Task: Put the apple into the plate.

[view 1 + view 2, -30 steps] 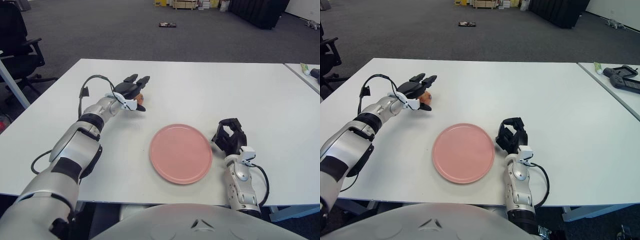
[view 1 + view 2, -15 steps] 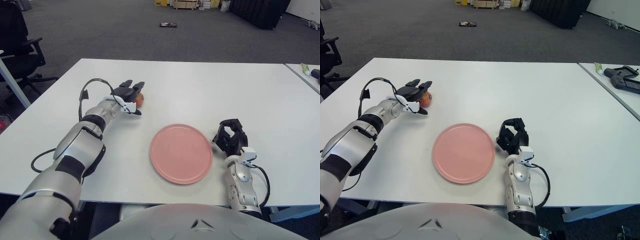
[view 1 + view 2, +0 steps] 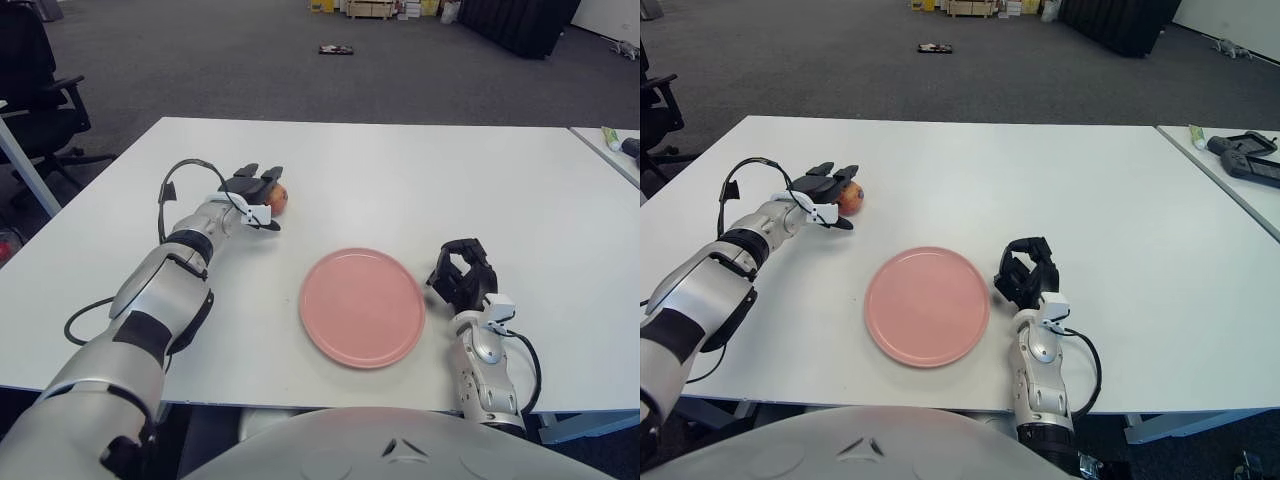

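The apple (image 3: 277,198), round and reddish-orange with a smooth skin, sits on the white counter (image 3: 420,170) toward its left side, well short of the far edge; the left robot hand (image 3: 252,191) is stretched out over and against the apple's left side, its dark fingers (image 3: 246,172) extended past the top of the fruit and a thumb reaching below it; the fingers lie loose around the apple and are not plainly clamped on it, so whether it is gripped cannot be told. The left arm runs in silver and black shells from the near left corner, with a thin black cable (image 3: 175,185) looping up beside the wrist.

The plate (image 3: 362,306) is a flat, round, matte pink disc with a shallow rim, lying near the middle of the counter toward its near edge; nothing lies in it; the apple is well apart from it, off toward the far left.

The right robot hand (image 3: 461,277) shows just beside the plate's right rim, raised on its silver forearm near the near edge; its black fingers are curled inward into a clenched shape around nothing. The counter top is smooth, flat and plain white.
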You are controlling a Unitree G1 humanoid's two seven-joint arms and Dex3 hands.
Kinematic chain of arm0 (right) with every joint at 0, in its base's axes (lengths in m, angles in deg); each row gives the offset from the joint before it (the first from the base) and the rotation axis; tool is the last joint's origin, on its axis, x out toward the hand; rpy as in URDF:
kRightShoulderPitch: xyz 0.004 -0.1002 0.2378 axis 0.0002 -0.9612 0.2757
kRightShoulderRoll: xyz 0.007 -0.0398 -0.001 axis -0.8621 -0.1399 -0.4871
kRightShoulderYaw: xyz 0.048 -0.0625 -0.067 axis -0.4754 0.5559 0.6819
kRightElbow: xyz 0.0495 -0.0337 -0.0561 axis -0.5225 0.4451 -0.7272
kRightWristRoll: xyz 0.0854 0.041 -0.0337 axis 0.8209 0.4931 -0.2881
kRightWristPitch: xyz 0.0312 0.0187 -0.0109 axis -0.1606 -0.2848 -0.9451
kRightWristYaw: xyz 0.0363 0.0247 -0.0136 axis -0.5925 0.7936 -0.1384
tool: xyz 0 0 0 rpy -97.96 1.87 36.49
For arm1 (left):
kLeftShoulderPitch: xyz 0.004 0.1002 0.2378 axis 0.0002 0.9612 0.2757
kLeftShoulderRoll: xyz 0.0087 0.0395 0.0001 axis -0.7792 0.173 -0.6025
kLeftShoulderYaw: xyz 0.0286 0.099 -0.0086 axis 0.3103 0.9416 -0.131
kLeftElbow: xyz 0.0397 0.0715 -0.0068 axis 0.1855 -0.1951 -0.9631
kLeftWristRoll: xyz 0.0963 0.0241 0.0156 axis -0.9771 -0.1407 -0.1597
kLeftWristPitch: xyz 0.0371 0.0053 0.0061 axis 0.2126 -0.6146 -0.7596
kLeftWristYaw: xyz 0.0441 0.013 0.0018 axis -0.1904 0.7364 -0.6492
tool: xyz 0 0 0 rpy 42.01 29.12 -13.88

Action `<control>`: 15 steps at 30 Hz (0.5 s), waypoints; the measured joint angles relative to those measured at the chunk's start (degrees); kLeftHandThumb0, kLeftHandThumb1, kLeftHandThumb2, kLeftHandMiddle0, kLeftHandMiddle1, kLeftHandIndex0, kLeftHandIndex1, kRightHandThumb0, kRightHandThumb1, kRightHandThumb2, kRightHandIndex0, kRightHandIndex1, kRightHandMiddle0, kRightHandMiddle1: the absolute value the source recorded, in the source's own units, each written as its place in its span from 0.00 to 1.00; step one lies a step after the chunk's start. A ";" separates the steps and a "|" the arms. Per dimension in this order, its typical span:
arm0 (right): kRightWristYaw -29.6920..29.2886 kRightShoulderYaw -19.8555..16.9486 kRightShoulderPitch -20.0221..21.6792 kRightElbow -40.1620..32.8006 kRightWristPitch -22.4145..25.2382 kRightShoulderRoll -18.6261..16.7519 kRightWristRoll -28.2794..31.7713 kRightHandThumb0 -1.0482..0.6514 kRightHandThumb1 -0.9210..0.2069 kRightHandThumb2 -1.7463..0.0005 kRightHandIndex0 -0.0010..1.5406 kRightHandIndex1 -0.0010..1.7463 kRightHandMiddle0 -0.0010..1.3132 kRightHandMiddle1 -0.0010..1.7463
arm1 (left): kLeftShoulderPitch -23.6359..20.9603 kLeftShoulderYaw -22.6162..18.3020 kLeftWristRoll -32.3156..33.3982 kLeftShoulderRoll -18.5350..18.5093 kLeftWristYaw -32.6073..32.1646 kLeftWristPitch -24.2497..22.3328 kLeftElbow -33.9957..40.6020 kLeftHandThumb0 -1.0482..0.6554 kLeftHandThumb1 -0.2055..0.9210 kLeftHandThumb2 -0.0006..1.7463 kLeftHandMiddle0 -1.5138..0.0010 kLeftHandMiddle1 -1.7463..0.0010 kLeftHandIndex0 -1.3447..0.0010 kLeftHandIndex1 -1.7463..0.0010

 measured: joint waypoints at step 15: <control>-0.60 0.03 -0.21 -0.64 0.73 -0.01 -0.01 0.38 0.31 0.43 0.63 1.00 0.32 1.00 | 0.02 -1.53 2.27 0.00 2.13 -2.41 -0.38 0.00 1.00 0.10 1.00 1.00 1.00 1.00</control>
